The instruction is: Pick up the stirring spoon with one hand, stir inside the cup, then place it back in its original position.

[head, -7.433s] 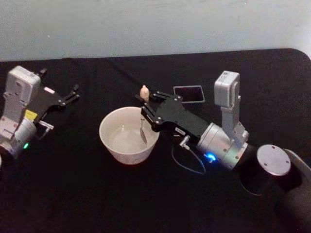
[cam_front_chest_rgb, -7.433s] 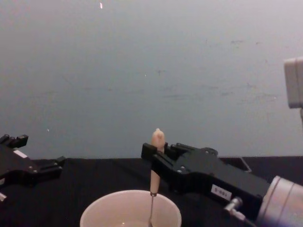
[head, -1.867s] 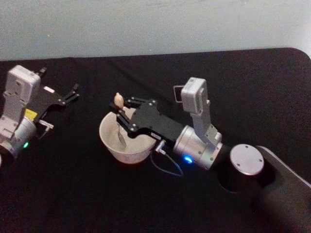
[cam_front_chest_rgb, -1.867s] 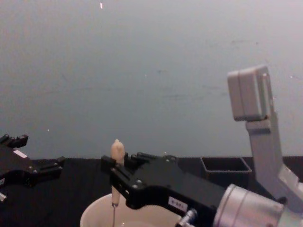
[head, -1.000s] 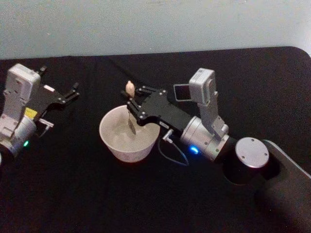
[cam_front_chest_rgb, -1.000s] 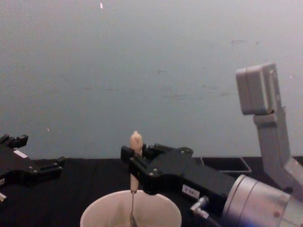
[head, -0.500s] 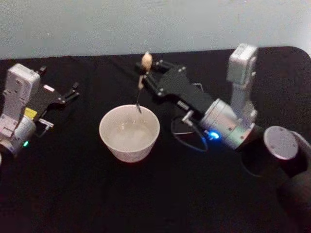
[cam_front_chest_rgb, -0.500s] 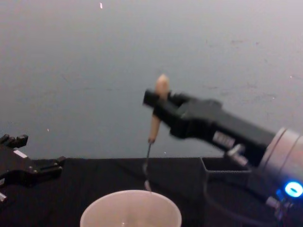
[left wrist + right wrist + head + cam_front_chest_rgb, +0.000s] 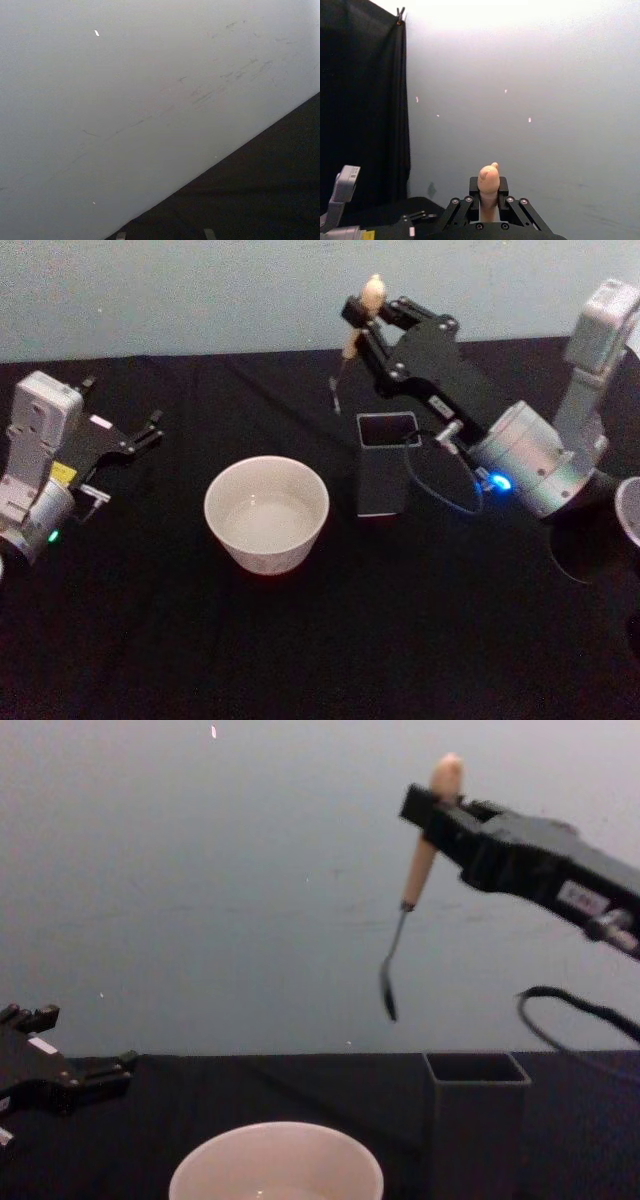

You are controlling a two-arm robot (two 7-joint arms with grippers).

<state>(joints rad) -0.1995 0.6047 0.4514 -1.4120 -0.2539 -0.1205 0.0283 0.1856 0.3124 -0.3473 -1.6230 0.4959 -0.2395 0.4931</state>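
The stirring spoon (image 9: 348, 346) hangs nearly upright in the air, its small bowl down and well above the table. My right gripper (image 9: 361, 316) is shut on its beige wooden handle, with the knobby tip (image 9: 488, 178) poking out above the jaws. In the chest view the spoon (image 9: 418, 870) hangs high, left of the dark holder box, in the right gripper (image 9: 432, 812). The cream-white cup (image 9: 265, 552) stands on the table, left of the box and in front of the spoon; its rim (image 9: 190, 1175) shows low in the chest view. My left gripper (image 9: 124, 408) rests open at the far left.
A dark grey square holder box (image 9: 383, 502) stands upright just right of the cup, its open top below and right of the spoon's bowl; the chest view shows it too (image 9: 476, 1130). Black cloth covers the table, with a pale wall behind.
My right gripper has lifted the spoon up out of the cup and carried it right and back, toward the holder box. The left arm has not moved.
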